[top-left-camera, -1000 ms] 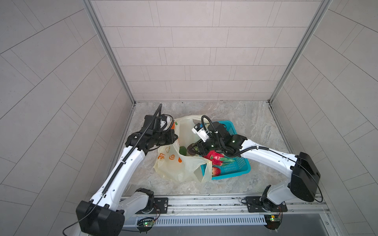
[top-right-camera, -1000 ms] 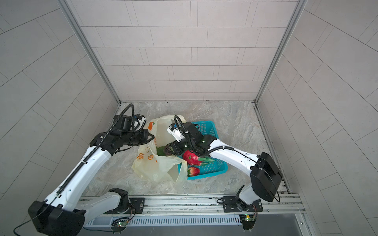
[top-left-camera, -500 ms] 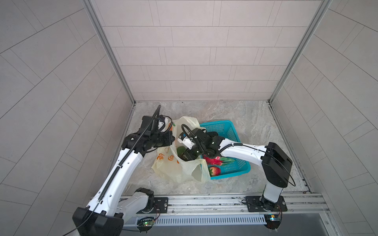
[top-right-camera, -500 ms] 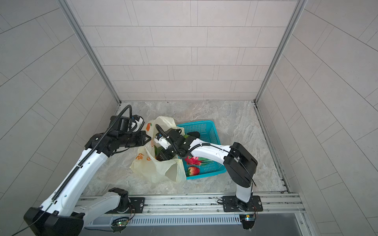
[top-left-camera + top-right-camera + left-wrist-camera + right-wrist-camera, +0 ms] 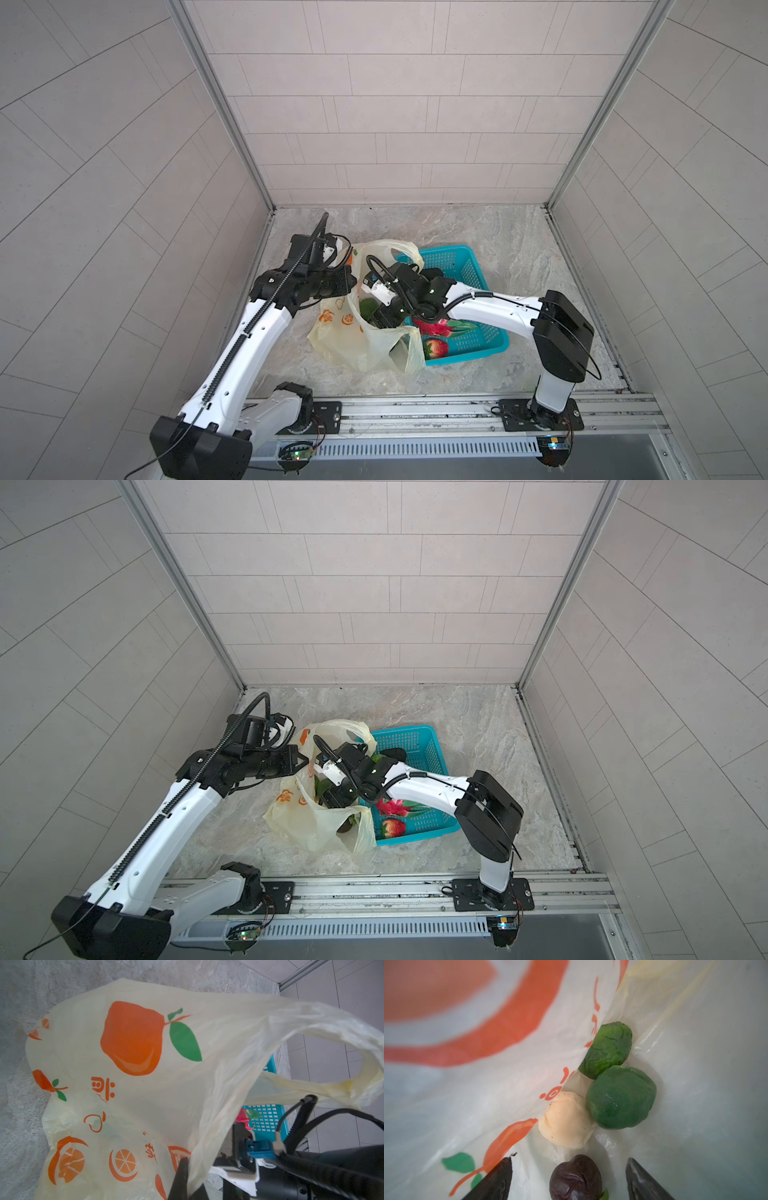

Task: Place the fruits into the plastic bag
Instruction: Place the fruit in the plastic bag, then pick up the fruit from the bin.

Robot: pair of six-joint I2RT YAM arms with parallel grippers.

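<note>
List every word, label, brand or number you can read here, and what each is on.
No text can be quoted with certainty.
On the plastic bag: orange characters, sideways and creased, not legible.
On the basket: no lettering visible.

Place: a robot test cell, lab-like.
Walls: pale tile-patterned panels [image 5: 399, 104] on three sides, joined by aluminium posts [image 5: 224, 108].
Worktop: grey marbled slab [image 5: 519, 241].
Front edge: metal rail [image 5: 415, 411] carrying two bolted arm bases [image 5: 540, 415].

View's edge cuts the dark purple fruit [image 5: 575, 1177].
</note>
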